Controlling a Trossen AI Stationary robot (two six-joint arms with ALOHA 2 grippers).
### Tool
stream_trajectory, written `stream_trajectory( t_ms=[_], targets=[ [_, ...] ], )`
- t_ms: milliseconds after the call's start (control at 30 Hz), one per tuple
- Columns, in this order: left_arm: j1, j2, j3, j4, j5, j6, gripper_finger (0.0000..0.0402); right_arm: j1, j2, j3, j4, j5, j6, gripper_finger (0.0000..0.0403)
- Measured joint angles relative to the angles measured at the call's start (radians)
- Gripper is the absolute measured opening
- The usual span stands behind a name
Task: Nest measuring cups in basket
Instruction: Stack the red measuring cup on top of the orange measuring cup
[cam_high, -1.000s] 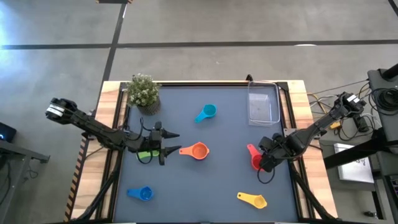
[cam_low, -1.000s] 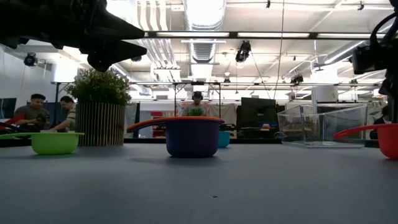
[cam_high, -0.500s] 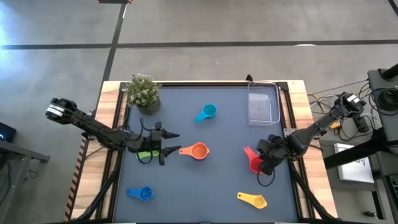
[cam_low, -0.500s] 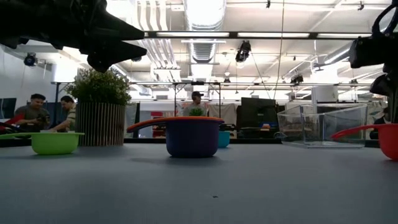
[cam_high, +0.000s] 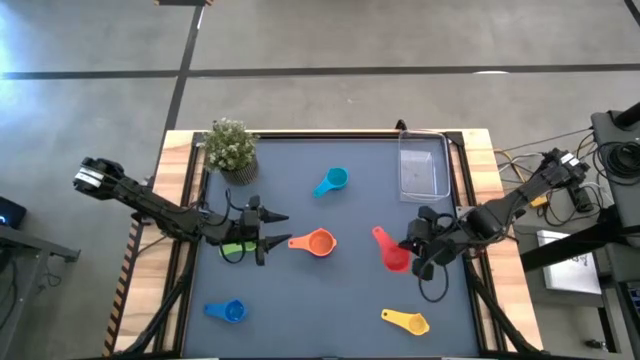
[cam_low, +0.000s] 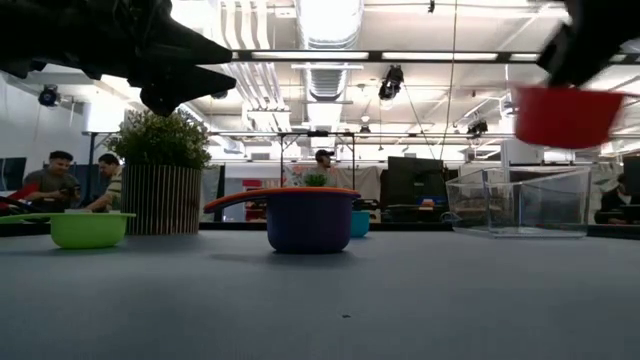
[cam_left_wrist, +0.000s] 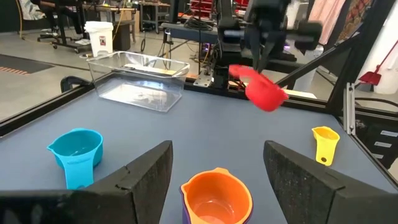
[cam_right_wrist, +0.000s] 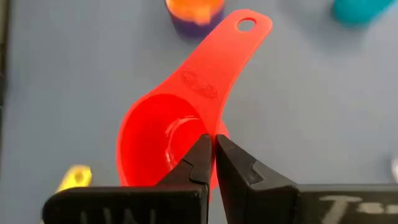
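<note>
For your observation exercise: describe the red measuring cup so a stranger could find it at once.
Start at the clear basket in the table's far right corner. Just nearer than it, the right end effector grips the red measuring cup by its rim. It is the only cup held off the table.

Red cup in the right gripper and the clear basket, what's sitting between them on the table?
Nothing: in the high view, only bare grey mat lies between the red cup, held by the right gripper, and the basket.
</note>
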Motion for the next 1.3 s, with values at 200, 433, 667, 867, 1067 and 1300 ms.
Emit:
stream_trajectory(
  t_ms=[200,433,667,867,1067,1300],
  targets=[
    [0.000,0.000,0.000,0.002,0.000,0.008,0.0235,-0.098,0.015,0.040,0.266,-0.033,-0.271,0.0008],
    [0.000,0.000,0.000,0.001,0.012,0.025,0.0235,-0.293,0.148,0.111,0.351,-0.226,-0.458,0.0008],
    [0.000,-0.023,0.000,-0.030,0.047,0.089,0.0235,-0.451,0.360,0.228,0.397,-0.462,-0.585,0.0008],
    [-0.007,-0.111,-0.020,-0.113,0.047,0.088,0.0234,-0.531,0.515,0.325,0.408,-0.575,-0.652,0.0008],
    [-0.009,-0.227,-0.106,-0.087,0.043,0.061,0.0233,-0.613,0.622,0.376,0.474,-0.731,-0.676,0.0008],
    [-0.009,-0.303,-0.147,-0.071,0.043,0.043,0.0233,-0.677,0.712,0.386,0.512,-0.819,-0.688,0.0008]
  ],
)
